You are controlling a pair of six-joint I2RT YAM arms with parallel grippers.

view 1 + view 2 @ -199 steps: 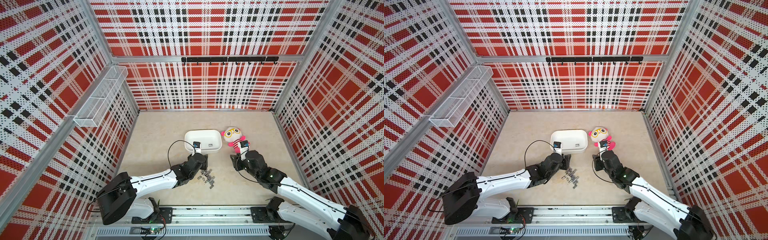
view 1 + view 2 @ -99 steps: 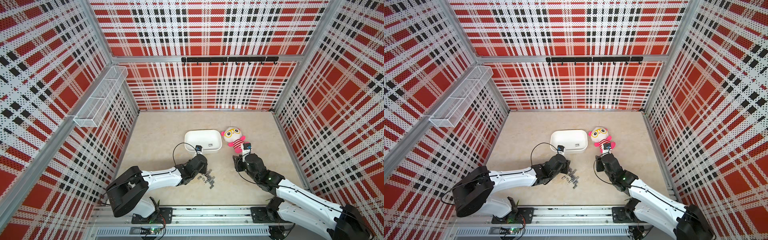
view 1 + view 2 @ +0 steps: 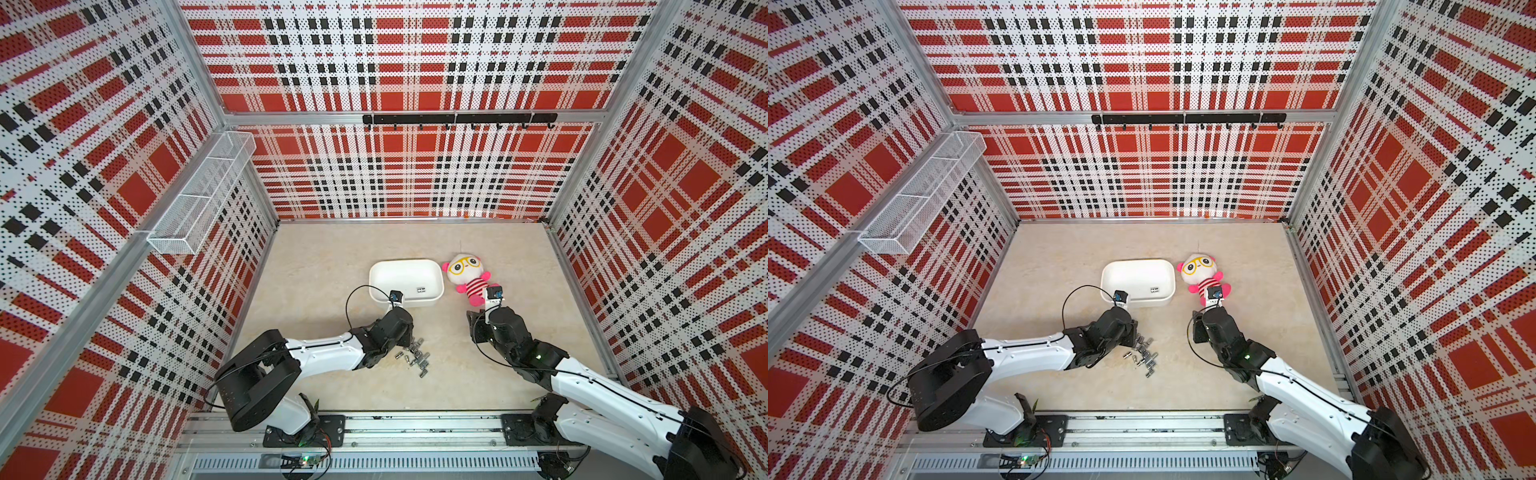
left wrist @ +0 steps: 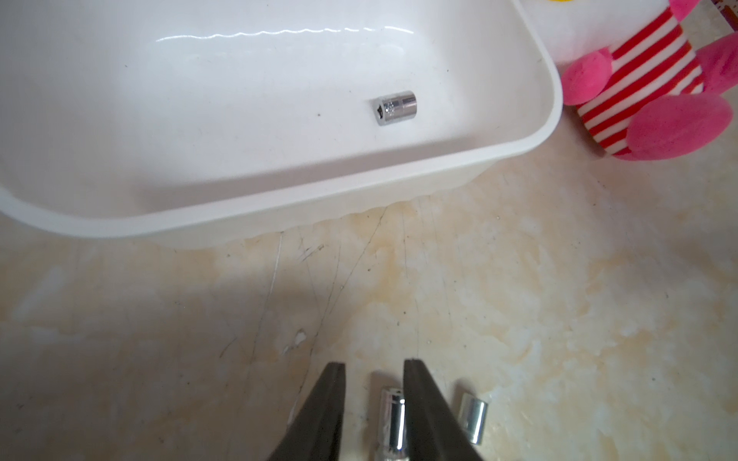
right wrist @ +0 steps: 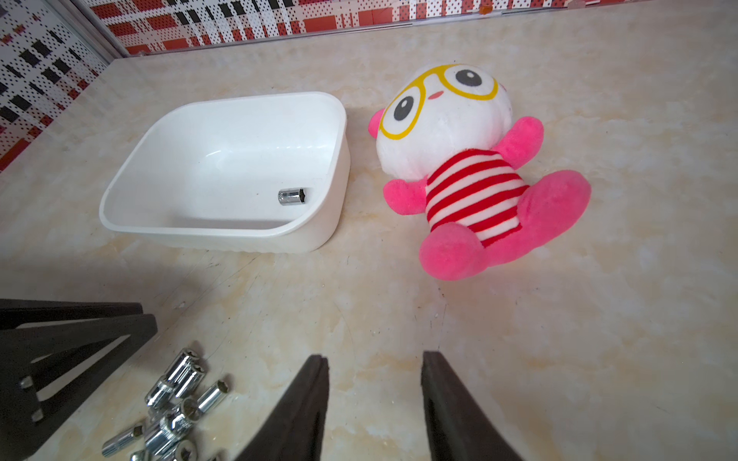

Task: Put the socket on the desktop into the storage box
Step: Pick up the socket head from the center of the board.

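Straddling one socket of the desktop pile, the left gripper is seen narrowly parted, unclamped. The storage box, at the pile's twelve o'clock, is occupied by another socket. The right gripper is seen spread, empty.

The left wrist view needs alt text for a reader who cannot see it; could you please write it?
The left gripper, jaws apart, straddles a chrome socket on the beige desktop, a second socket beside it. Beyond sits the white storage box with a third socket inside, and a pink striped doll next to it.
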